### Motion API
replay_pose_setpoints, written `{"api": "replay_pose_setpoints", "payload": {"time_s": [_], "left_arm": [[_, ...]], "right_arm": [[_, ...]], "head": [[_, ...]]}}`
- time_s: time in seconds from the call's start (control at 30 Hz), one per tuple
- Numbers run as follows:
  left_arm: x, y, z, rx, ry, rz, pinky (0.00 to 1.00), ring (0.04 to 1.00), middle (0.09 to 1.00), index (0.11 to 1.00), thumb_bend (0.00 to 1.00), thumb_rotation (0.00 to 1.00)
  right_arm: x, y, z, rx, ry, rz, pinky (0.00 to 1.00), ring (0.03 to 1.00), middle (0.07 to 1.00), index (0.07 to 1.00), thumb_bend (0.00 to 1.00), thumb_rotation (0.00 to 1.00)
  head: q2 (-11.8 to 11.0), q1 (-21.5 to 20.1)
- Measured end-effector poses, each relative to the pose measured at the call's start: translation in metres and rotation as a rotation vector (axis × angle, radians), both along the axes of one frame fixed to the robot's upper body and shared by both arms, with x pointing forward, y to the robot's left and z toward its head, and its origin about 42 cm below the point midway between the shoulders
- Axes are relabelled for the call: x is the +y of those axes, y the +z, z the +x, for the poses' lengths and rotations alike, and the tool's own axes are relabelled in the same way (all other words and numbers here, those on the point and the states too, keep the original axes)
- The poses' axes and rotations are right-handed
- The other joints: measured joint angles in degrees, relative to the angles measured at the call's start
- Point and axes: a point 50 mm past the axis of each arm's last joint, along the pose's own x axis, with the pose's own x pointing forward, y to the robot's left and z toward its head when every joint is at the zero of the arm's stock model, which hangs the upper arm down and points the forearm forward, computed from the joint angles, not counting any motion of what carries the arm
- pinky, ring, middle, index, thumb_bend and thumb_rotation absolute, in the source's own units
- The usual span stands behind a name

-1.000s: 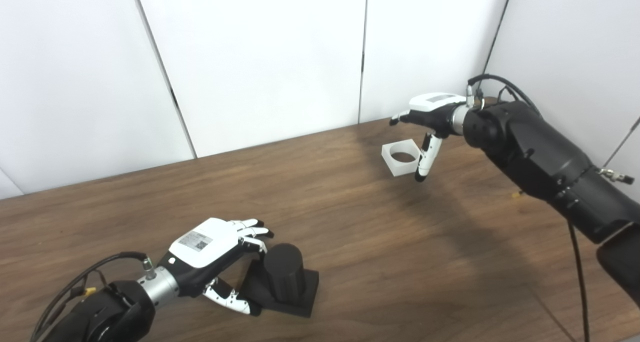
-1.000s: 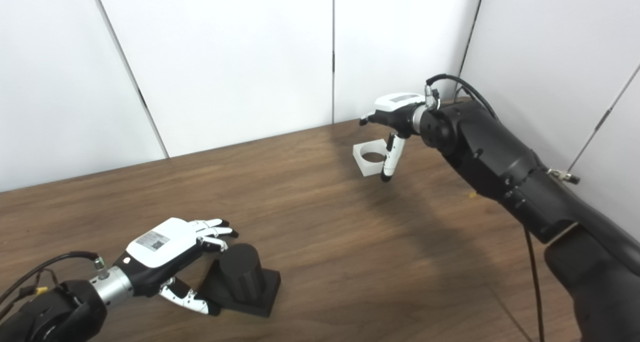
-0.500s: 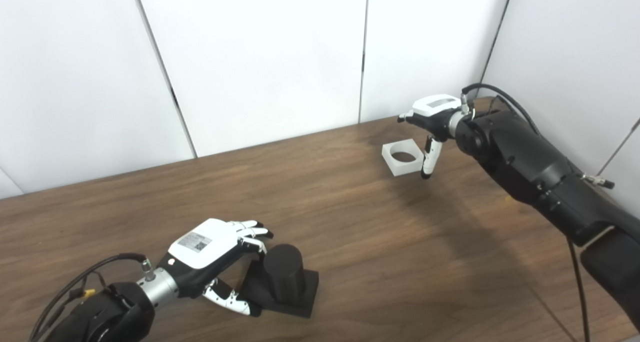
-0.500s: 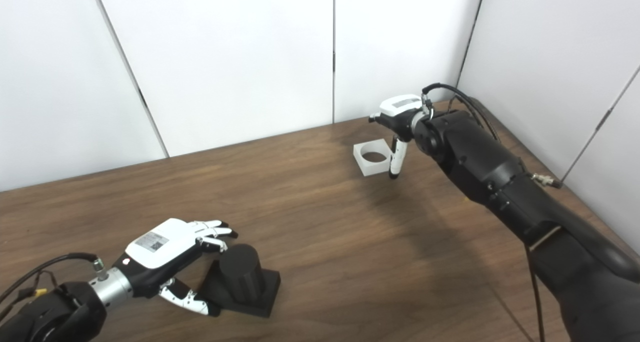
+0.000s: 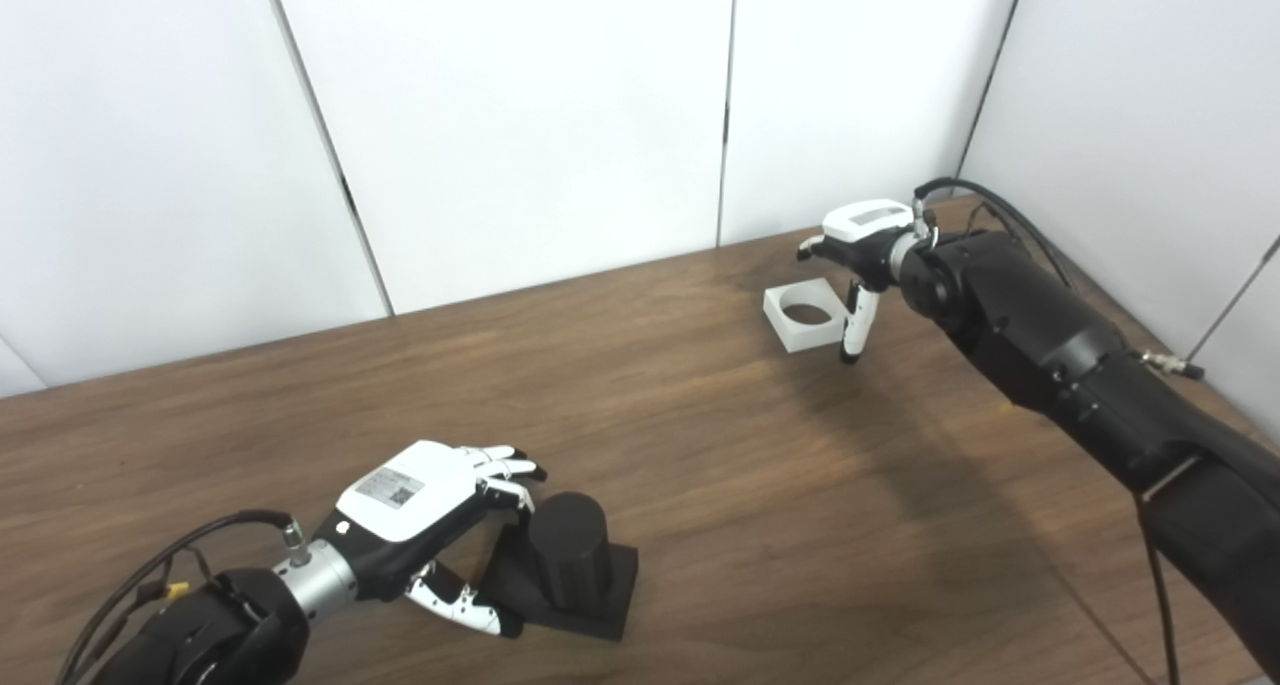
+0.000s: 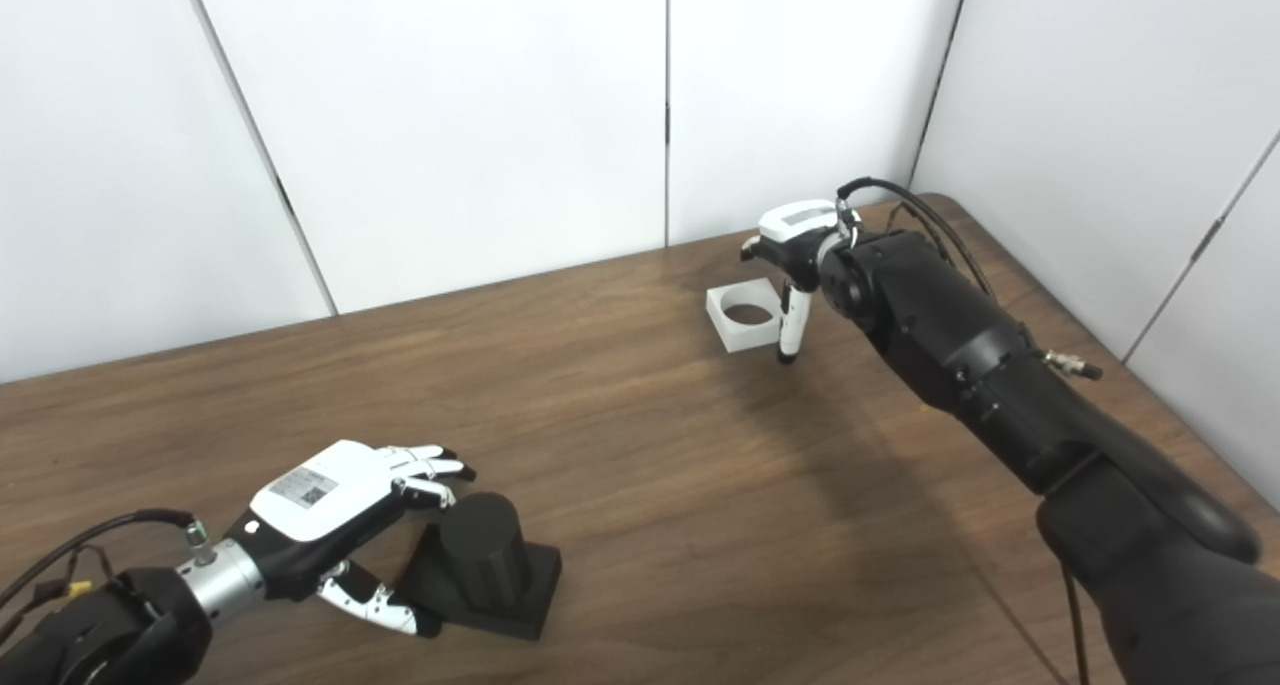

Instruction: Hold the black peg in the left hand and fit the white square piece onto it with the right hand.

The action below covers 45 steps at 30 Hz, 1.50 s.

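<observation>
While the white square plastic piece with a round hole (image 5: 803,315) is lying on the brown wooden table (image 5: 700,465) in the upper right, the right hand (image 5: 856,246) is hovering just beside it, fingers apart; at lower left, the left hand (image 5: 420,500) is held still, part shut, around the black cylindrical peg on its square base (image 5: 568,557).

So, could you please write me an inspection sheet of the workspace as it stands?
Surface: dark wooden table, bare in the middle.
Job's things: black peg upright on its square base, near edge; white square piece flat, far right.
Clutter: nothing seen.
Robot hands: left robot hand part shut around the peg's left side, contact unclear; right robot hand open, over the piece's right edge.
Cables: black cable at right wrist; another at left wrist.
Surroundings: white wall panels.
</observation>
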Motion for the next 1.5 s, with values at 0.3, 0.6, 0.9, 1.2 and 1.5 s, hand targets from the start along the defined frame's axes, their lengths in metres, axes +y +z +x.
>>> {"api": "replay_pose_setpoints", "payload": {"time_s": [0.3, 0.6, 0.9, 1.2, 1.5], "left_arm": [[-0.001, 0.001, -0.001, 0.007, 0.006, 0.011, 0.86, 0.922, 0.878, 0.491, 0.52, 0.07], [-0.002, 0.002, -0.001, -0.001, 0.007, 0.017, 0.87, 0.921, 0.88, 0.491, 0.52, 0.07], [-0.002, 0.002, -0.002, -0.003, 0.008, 0.02, 0.87, 0.922, 0.882, 0.491, 0.52, 0.07], [-0.001, 0.002, -0.002, -0.003, 0.01, 0.02, 0.87, 0.917, 0.88, 0.491, 0.52, 0.07], [-0.002, 0.002, -0.002, -0.002, 0.008, 0.023, 0.87, 0.925, 0.886, 0.492, 0.52, 0.07]], "right_arm": [[0.007, -0.01, 0.005, 0.0, 0.008, 0.006, 0.8, 0.897, 0.919, 0.841, 0.82, 0.17], [0.009, -0.014, 0.008, -0.022, 0.022, -0.004, 0.77, 0.876, 0.89, 0.703, 0.79, 0.17], [0.009, -0.017, 0.01, -0.047, 0.051, 0.031, 0.75, 0.836, 0.822, 0.487, 0.52, 0.13], [0.008, -0.018, 0.009, -0.074, 0.065, 0.033, 0.74, 0.812, 0.792, 0.485, 0.52, 0.13], [0.004, -0.019, 0.007, -0.081, 0.051, 0.069, 0.72, 0.813, 0.792, 0.483, 0.52, 0.13]], "head": [[0.27, 1.14], [0.44, 1.32], [0.88, 1.5], [1.32, 1.58], [1.5, 1.58]]}}
